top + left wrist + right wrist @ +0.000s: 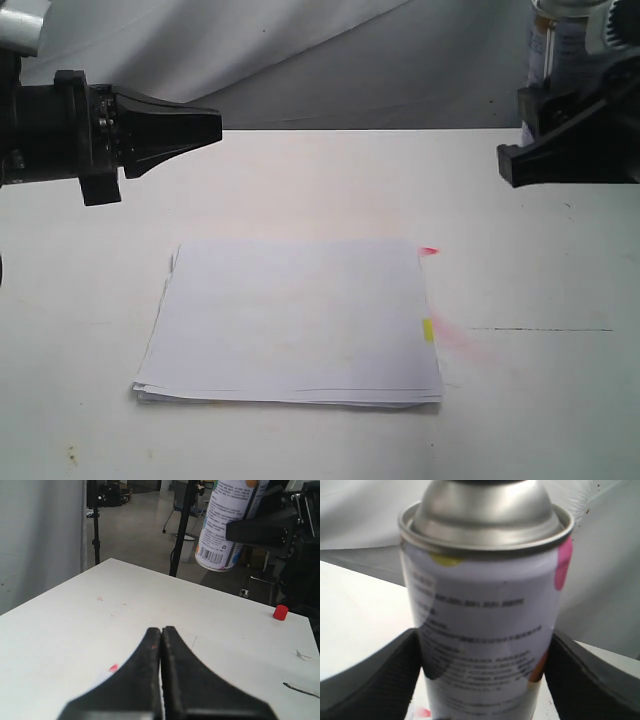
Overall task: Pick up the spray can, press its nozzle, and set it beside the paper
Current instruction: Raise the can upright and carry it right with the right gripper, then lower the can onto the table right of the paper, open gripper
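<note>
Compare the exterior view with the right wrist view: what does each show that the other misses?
Only the exterior view shows the paper lying flat on the table, with a yellow tab on one edge, and the left hand raised above the table. Only the right wrist view shows the spray can close up: its silver dome, rim and lines of label text. Both show the spray can gripped by the right hand.
</note>
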`<act>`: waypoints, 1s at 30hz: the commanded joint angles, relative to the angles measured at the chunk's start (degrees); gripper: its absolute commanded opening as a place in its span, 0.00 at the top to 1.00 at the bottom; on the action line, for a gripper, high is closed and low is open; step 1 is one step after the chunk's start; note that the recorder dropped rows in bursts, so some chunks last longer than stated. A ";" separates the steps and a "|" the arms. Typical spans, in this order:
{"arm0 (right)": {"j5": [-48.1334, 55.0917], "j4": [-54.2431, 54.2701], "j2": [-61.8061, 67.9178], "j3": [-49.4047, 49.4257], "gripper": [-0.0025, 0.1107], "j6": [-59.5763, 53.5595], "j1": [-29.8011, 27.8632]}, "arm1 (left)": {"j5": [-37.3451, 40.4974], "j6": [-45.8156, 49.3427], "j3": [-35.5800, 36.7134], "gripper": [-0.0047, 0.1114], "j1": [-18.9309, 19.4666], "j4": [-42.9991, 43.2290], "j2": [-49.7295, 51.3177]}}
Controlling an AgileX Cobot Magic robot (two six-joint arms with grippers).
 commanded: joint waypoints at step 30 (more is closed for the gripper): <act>-81.87 75.75 36.38 8.91 0.98 -85.70 -27.89 | -0.10 -0.18 0.28 0.96 0.12 -0.74 -0.28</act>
